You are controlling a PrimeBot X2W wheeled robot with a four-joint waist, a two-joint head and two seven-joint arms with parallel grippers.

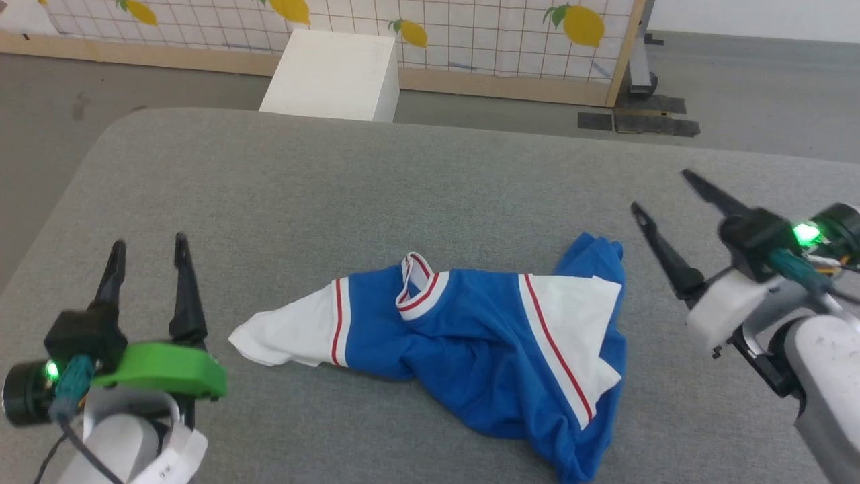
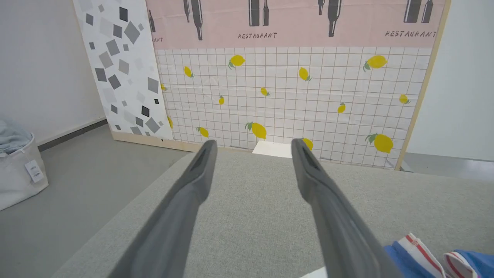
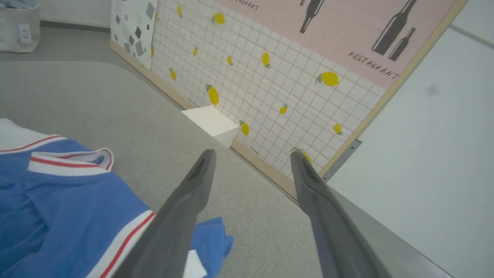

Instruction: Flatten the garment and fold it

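Observation:
The garment [image 1: 470, 336], a blue T-shirt with white, red-striped sleeves and collar, lies crumpled on the grey table [image 1: 336, 188], near its front middle. One white sleeve points left, the other is folded over the blue body at the right. My left gripper [image 1: 149, 250] stands open at the lower left, a short way from the left sleeve, holding nothing. To the right of the shirt my right gripper [image 1: 660, 191] hangs open and empty. The left wrist view catches the collar [image 2: 417, 247] at its lower right past my open left gripper [image 2: 252, 146]. In the right wrist view the garment [image 3: 58, 200] lies left of my open right gripper [image 3: 252, 154].
A white box [image 1: 332, 74] stands on the floor past the table's far edge, before a lemon-patterned screen [image 1: 470, 33]. A pale fabric basket [image 2: 17, 166] sits on the floor at the left. Bare grey tabletop stretches behind the shirt.

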